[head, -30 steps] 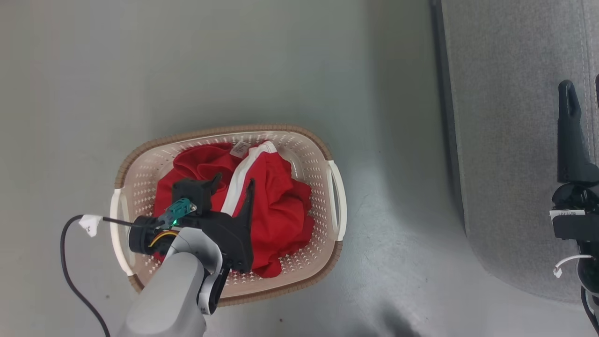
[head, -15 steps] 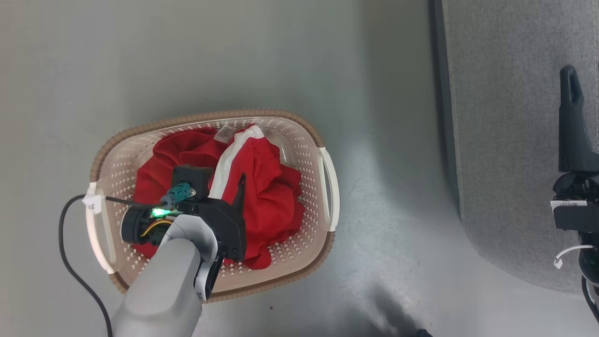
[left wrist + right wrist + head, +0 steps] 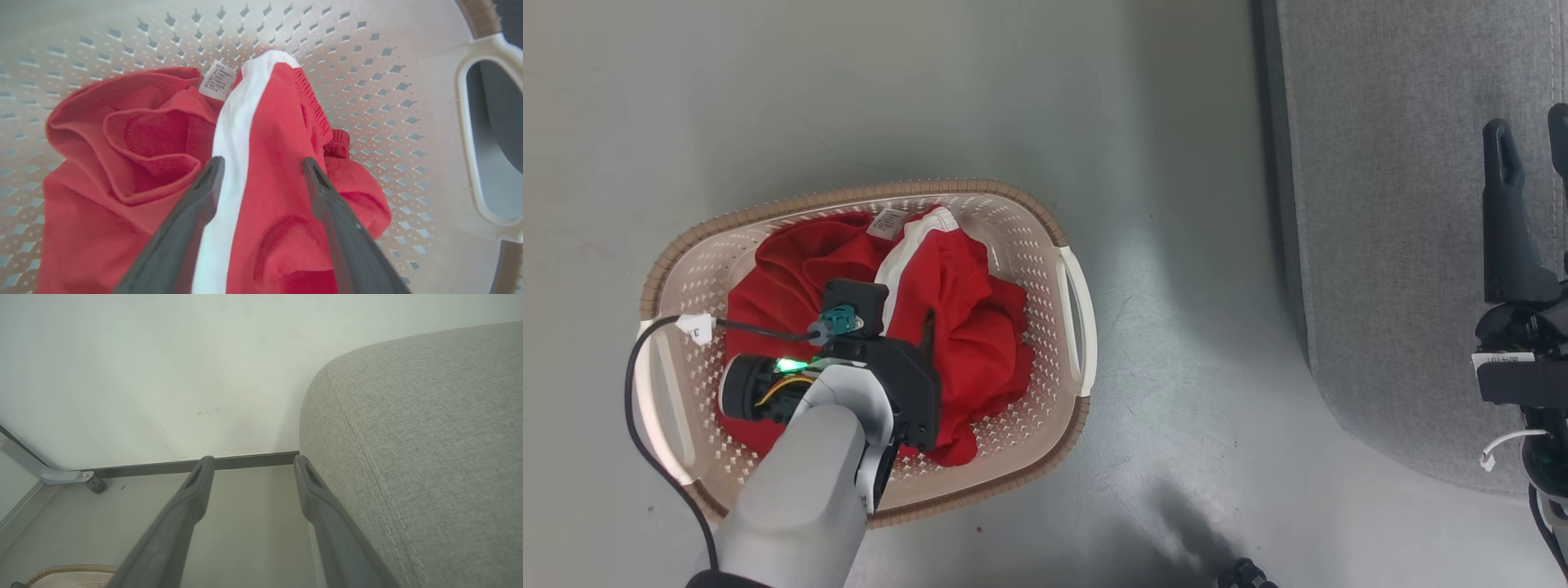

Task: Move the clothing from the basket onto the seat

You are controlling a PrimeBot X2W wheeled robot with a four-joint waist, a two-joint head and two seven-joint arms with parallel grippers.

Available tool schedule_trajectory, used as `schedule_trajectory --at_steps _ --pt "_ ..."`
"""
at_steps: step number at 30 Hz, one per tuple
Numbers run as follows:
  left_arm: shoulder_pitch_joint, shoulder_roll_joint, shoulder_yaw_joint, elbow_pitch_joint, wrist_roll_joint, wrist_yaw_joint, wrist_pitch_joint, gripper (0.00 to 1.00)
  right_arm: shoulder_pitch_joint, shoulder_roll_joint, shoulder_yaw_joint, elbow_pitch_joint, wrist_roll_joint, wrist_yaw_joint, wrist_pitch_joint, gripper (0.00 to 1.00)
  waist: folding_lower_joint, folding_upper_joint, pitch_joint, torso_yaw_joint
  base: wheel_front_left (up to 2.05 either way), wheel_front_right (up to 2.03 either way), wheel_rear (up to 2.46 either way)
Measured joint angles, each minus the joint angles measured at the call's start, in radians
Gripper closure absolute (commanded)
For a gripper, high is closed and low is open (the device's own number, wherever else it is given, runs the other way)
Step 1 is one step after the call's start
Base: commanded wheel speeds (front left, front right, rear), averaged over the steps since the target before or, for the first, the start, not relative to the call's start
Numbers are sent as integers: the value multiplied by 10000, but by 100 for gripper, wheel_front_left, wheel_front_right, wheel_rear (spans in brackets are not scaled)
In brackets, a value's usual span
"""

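The cream basket (image 3: pixel 1029 220) with a brown rim stands on the floor at the left. In it lies crumpled red clothing (image 3: pixel 964 327) with a white stripe and a small label. My left gripper (image 3: pixel 890 314) hangs over the heap, pointing down into it. In the left wrist view its jaws (image 3: pixel 262 161) are open, straddling the white stripe and a red fold of the clothing (image 3: pixel 143 134), with the perforated basket wall (image 3: pixel 367 61) behind. My right gripper (image 3: pixel 1527 126) is open over the grey seat (image 3: pixel 1388 245). In the right wrist view the right gripper (image 3: pixel 254 459) has nothing between its fingers, beside the seat's rounded corner (image 3: pixel 429 437).
Smooth grey floor (image 3: pixel 1176 343) separates basket and seat. A black cable (image 3: pixel 637 408) loops off my left wrist over the basket's left handle. A white wall with a dark skirting and a metal leg with a caster (image 3: pixel 96 484) lie beyond the seat.
The whole head picture has shifted, so the camera moved. My left gripper has sunk lower into the basket towards the clothing, its fingers pointing more steeply down. Both grippers stay open.
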Motion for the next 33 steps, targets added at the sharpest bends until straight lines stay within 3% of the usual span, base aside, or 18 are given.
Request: schedule_trajectory --at_steps 26,27,28,29,33 --pt "-828 -17 -105 1783 -8 596 1300 0 -139 8 249 102 10 0 0 0 0 0 300 -229 0 0 0" --pt "-828 -19 -132 1806 -8 598 1321 47 -150 8 249 111 10 0 0 0 1 0 302 -232 0 0 0" --pt "-828 -19 -146 1808 -13 596 1321 85 -156 8 249 121 10 0 0 0 0 0 303 -236 0 0 0" --pt "-828 -19 -157 1804 -33 596 1319 100 -159 8 251 132 10 0 0 0 0 0 302 -239 0 0 0" --pt "-828 -19 -201 1766 -151 596 1319 100 -184 8 274 198 12 2 0 0 0 0 289 -248 0 0 0"
